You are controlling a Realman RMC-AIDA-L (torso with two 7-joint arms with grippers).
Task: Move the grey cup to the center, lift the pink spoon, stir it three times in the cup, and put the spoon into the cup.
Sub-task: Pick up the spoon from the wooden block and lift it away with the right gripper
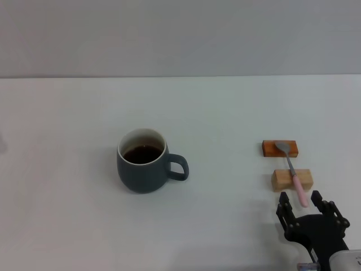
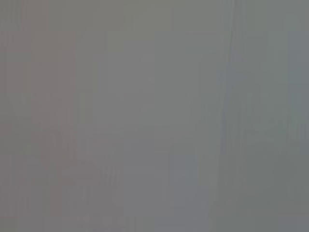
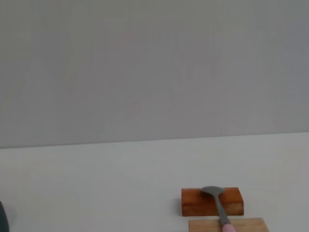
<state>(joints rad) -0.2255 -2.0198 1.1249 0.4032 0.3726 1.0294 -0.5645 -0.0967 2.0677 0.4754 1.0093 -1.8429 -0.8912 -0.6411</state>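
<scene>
The right gripper [image 1: 300,199] hangs low at the table's near right, at about 5 o'clock in the head view, its two black fingers [image 1: 284,201] spread apart on either side of the tail end of the pink spoon [image 1: 294,171] without yet closing on it. The spoon lies propped across two rests, its pink handle on the pale wooden block [image 1: 291,179] just at the gripper's 12 o'clock and its metal bowl on the orange-brown block [image 1: 280,148] beyond; the right wrist view shows the same bowl on the orange-brown block [image 3: 212,201]. Well apart, at the gripper's 10 o'clock, the grey cup [image 1: 143,161] stands upright on the white table [image 1: 67,197], dark liquid inside, handle pointing to 3 o'clock, already roughly mid-table. The left gripper is out of sight; its wrist camera shows only blank grey. The step in hand appears to be the spoon pick-up: the next move calls for closing squarely on the slim handle and lifting without tipping it off the blocks
</scene>
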